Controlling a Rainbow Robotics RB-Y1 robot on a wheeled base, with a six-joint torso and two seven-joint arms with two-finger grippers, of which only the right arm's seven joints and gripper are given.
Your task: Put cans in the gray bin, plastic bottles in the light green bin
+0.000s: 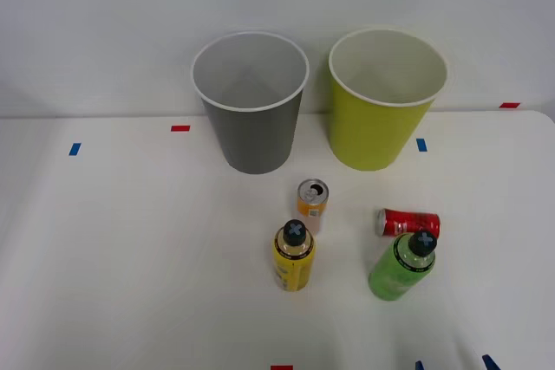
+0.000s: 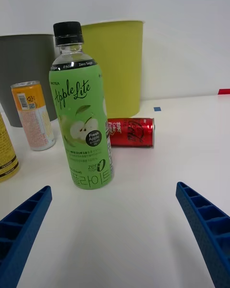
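Nothing sorted yet: all four containers are out on the table.

The gray bin [image 1: 251, 119] and, beside it, the light green bin [image 1: 381, 119] look empty; in front of the bins stand the green bottle [image 2: 81, 120], yellow bottle [image 1: 293, 257] and orange can [image 1: 312, 204], the red can [image 1: 408, 223] lying flat; my gripper [image 2: 115, 230] is spread wide, empty.

The green bottle [image 2: 81, 120] is clear plastic under a glossy printed sleeve, with a matt black ribbed cap. The yellow bottle [image 1: 294, 259] has the same shiny wrap and dark cap. The orange can [image 2: 33, 115] is metal with a bare silver top [image 1: 313, 190]; its printed side has a soft sheen. The red can [image 2: 130, 132] is glossy painted metal with a silver rim. The gray bin [image 1: 251, 132] and green bin [image 1: 375, 132] look like smooth, matt plastic. The table [image 1: 130, 257] is white, smooth and faintly reflective. The fingers [image 2: 206, 230] are blue ribbed plastic, matt.
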